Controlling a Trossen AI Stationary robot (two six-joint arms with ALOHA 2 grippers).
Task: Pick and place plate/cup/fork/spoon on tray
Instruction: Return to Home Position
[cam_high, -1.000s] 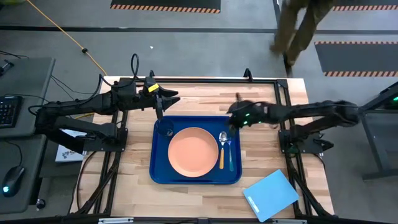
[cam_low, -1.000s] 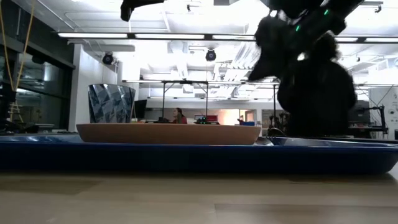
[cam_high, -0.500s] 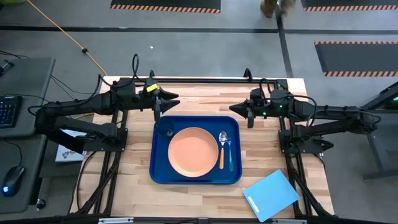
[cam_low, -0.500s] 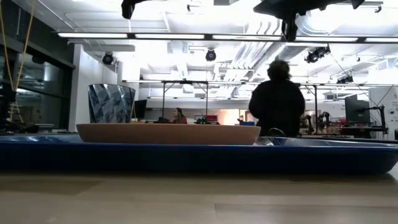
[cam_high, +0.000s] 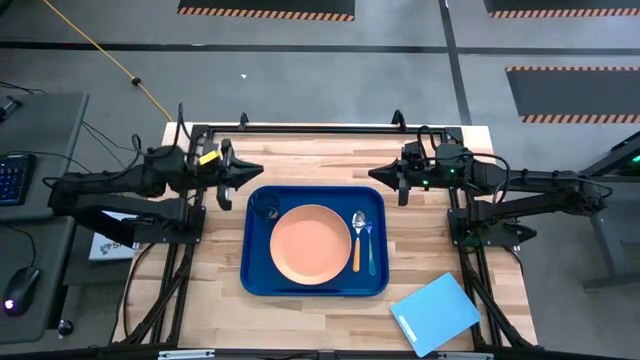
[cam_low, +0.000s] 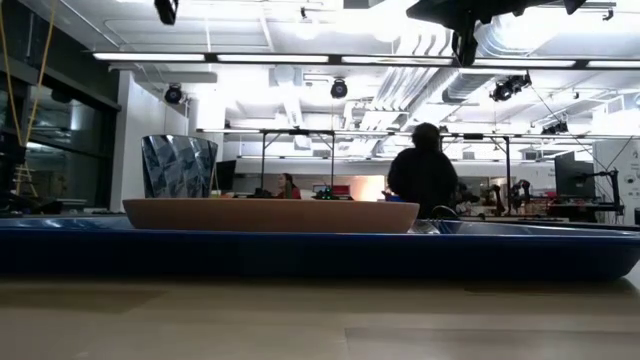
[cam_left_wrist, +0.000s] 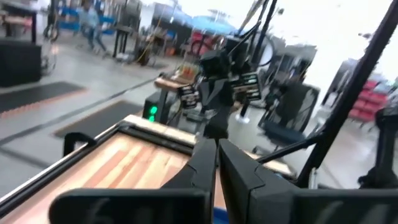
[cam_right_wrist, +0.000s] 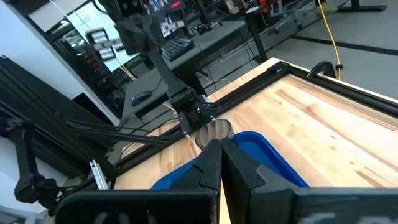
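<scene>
The tray (cam_high: 315, 242) sits in the middle of the wooden table (cam_high: 220, 300), and everything else can be placed from it. The plate (cam_high: 311, 243) lies flat at the tray's centre. The cup (cam_high: 265, 207) stands in the tray's far left corner, just beside the plate's rim. On the plate's other side, the spoon (cam_high: 357, 239) and the fork (cam_high: 370, 250) lie side by side inside the tray, handles pointing toward the near edge, the spoon nearer the plate.

The left gripper (cam_high: 243, 172) hovers off the tray's far left corner, above bare table, its fingers (cam_left_wrist: 249, 177) pressed together with nothing between them. The right gripper (cam_high: 402, 186) hangs just off the tray's far right corner, its fingers (cam_right_wrist: 208, 168) likewise closed and empty.

A light-blue board (cam_high: 435, 314) lies on the table off the tray's near right corner, close beside it. Beyond the tray, out in the room, a person (cam_low: 424, 180) in dark clothing stands.
</scene>
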